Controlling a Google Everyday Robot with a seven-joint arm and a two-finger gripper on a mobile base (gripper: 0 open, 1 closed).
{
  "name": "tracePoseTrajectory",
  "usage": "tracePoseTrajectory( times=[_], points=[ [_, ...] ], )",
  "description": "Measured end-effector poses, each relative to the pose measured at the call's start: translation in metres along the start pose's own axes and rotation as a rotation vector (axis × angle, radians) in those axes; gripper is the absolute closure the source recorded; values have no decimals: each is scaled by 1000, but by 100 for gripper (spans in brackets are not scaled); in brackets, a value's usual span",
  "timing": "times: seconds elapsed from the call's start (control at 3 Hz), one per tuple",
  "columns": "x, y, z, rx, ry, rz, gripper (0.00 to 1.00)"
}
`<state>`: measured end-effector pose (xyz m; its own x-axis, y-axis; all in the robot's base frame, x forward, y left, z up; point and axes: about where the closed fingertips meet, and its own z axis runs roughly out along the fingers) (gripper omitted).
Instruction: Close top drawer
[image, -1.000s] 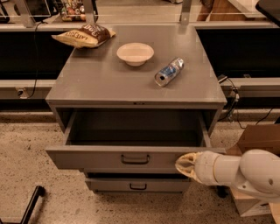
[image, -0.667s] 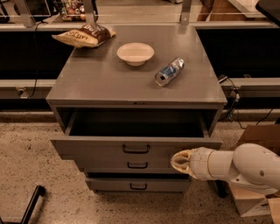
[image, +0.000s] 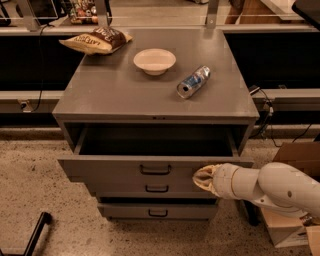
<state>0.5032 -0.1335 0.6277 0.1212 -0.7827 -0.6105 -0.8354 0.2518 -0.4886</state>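
Observation:
The top drawer (image: 110, 169) of the grey metal cabinet stands partly open, and its dark, empty inside shows. Its small dark pull handle (image: 155, 170) is at the centre of the front panel. My gripper (image: 203, 178), on a white arm coming in from the right, rests against the drawer's front panel to the right of the handle. It holds nothing that I can see. Below are the middle drawer (image: 157, 188) and the bottom drawer (image: 158, 212), each pulled out a little.
On the cabinet top (image: 115, 95) lie a chip bag (image: 97, 41), a white bowl (image: 154, 61) and a metal drink can (image: 193, 82) on its side. A cardboard box (image: 295, 155) stands on the floor at the right. A black bar (image: 35, 235) is at the lower left.
The top drawer has slid back into the cabinet a little. My gripper has moved with it, inward and a little left, staying on the front panel.

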Motion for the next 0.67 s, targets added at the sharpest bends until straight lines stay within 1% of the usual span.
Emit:
tracePoseTrajectory(
  times=[0.67],
  points=[
    [10,-29,9,80,32,20,100]
  ],
)
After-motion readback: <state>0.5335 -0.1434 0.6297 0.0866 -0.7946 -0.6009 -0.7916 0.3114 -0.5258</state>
